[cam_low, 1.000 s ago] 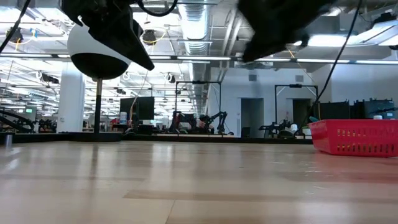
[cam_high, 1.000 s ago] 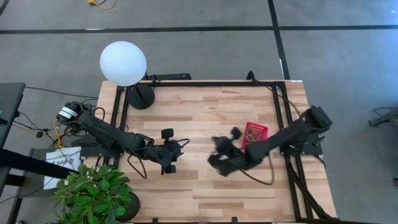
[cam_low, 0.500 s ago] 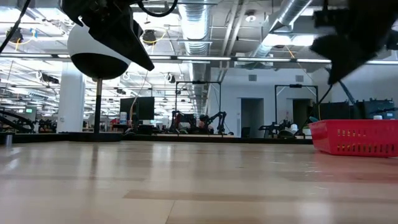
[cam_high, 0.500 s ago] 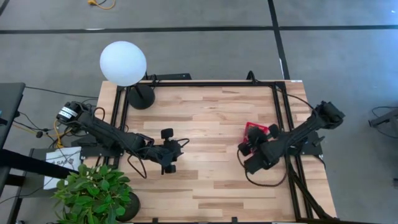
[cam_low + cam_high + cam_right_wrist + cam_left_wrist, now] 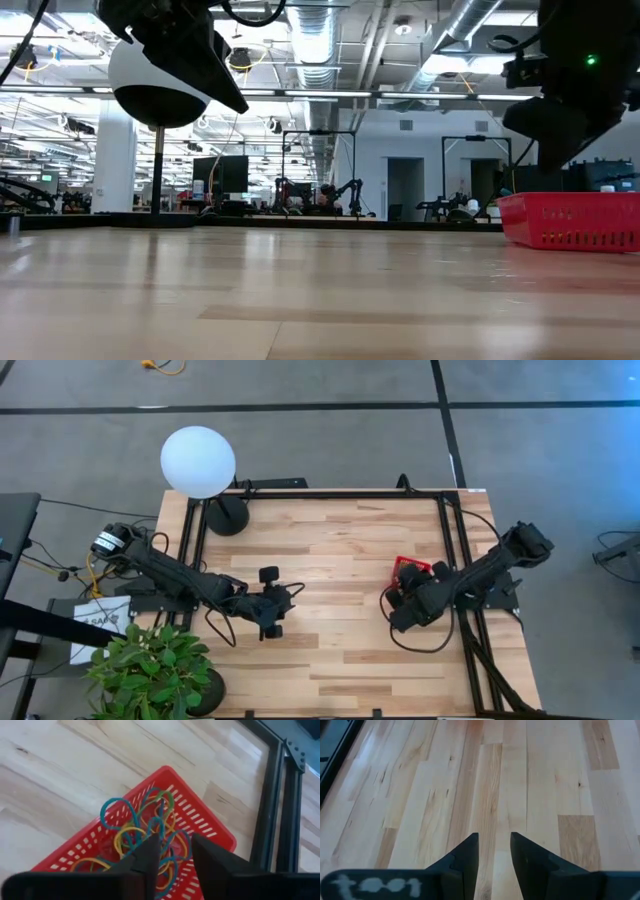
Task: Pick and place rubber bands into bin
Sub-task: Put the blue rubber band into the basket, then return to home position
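Right gripper (image 5: 400,600) hangs over the red bin (image 5: 403,566) near the table's (image 5: 340,540) right edge in the high view; its finger gap cannot be read from there. One bin shows, mostly covered by the arm. Left gripper (image 5: 272,603) hovers over bare wood toward the table's left front. One white globe lamp (image 5: 198,461) stands at the back left corner, and one potted plant (image 5: 150,672) sits at the front left corner.

Low view: the bin (image 5: 570,220) sits on the table at the right edge, with the right arm's dark body above it. The lamp (image 5: 155,88) shows at the left.

Left wrist view: two dark fingers (image 5: 465,857) stand a narrow gap apart, holding nothing, over bare planks.

Right wrist view: two fingers (image 5: 147,855) stand narrowly parted and empty, directly above the bin (image 5: 215,832). The rubber bands (image 5: 145,832) lie tangled inside it: blue, yellow, green and orange loops, too overlapped to count.
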